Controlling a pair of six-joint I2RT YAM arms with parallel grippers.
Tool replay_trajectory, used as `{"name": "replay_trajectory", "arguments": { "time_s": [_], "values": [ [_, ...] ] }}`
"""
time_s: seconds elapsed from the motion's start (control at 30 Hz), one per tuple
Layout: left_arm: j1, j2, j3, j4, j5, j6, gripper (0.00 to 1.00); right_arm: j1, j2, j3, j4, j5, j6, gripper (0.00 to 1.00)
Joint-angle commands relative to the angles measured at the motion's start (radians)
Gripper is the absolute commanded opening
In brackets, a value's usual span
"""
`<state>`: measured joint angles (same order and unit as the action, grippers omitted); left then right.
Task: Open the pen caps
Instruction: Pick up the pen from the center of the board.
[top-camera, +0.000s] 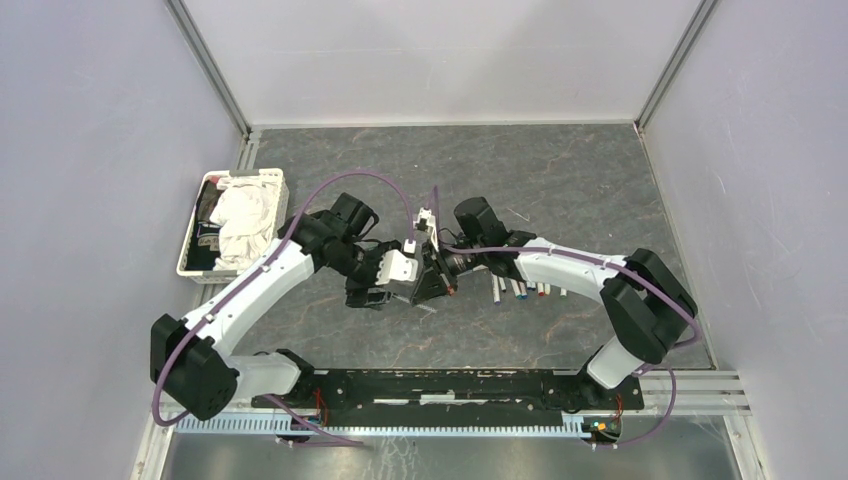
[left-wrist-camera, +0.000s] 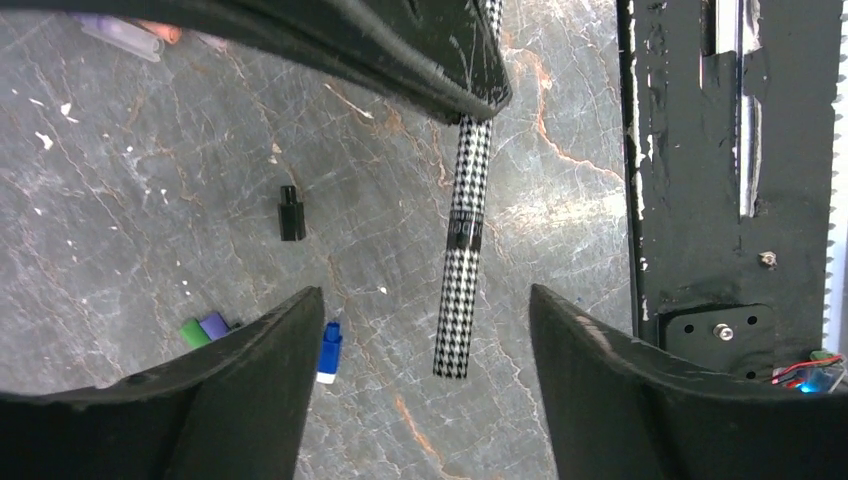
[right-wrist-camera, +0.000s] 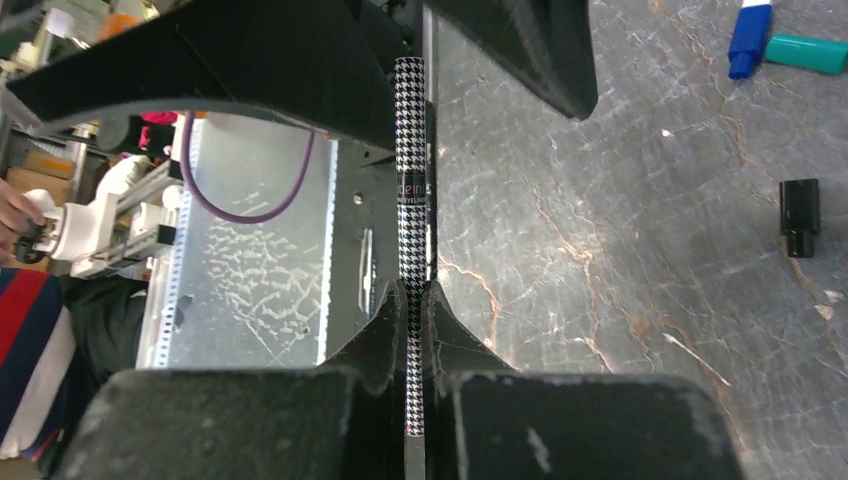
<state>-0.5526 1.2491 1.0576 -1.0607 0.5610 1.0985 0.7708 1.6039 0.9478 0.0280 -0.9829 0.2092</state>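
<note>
The right hand was clamped on a houndstooth pen over the tabletop. The left hand stood open around its far end. A black cap lay loose nearby.

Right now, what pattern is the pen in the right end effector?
Black-and-white houndstooth on the pen; right wrist view shows it best.

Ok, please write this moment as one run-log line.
right gripper: jaws shut on houndstooth pen | left gripper: jaws open around pen | black cap: loose
</note>
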Motion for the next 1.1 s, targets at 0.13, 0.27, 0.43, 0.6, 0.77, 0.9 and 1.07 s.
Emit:
{"name": "replay_trajectory", "arguments": {
  "time_s": [0.13,0.27,0.43,0.6,0.77,0.9,1.07],
  "values": [
    [-0.058,-0.003,0.058,0.012,-0.028,0.028,0.55,-0.009,0.03,0.029,0.112,-0.083,0.112,0.0],
    [-0.072,-0.004,0.047,0.012,-0.084,0.039,0.33,-0.017,0.028,0.007,0.135,-0.082,0.136,0.0],
    [-0.087,-0.011,0.043,0.01,-0.124,0.041,0.03,-0.031,0.032,-0.012,0.175,-0.072,0.179,0.04],
    [-0.095,-0.018,0.062,0.01,-0.104,0.035,0.02,-0.018,0.061,-0.036,0.32,-0.071,0.308,0.35],
    [-0.099,-0.01,0.076,0.01,-0.104,0.022,0.02,0.011,0.105,0.003,0.372,-0.088,0.355,0.38],
    [-0.101,-0.014,0.079,0.01,-0.104,0.021,0.02,0.026,0.131,0.03,0.375,-0.099,0.362,0.35],
    [-0.101,-0.016,0.07,0.004,-0.131,0.031,0.02,0.019,0.124,0.016,0.369,-0.096,0.355,0.02]
  ]
}}
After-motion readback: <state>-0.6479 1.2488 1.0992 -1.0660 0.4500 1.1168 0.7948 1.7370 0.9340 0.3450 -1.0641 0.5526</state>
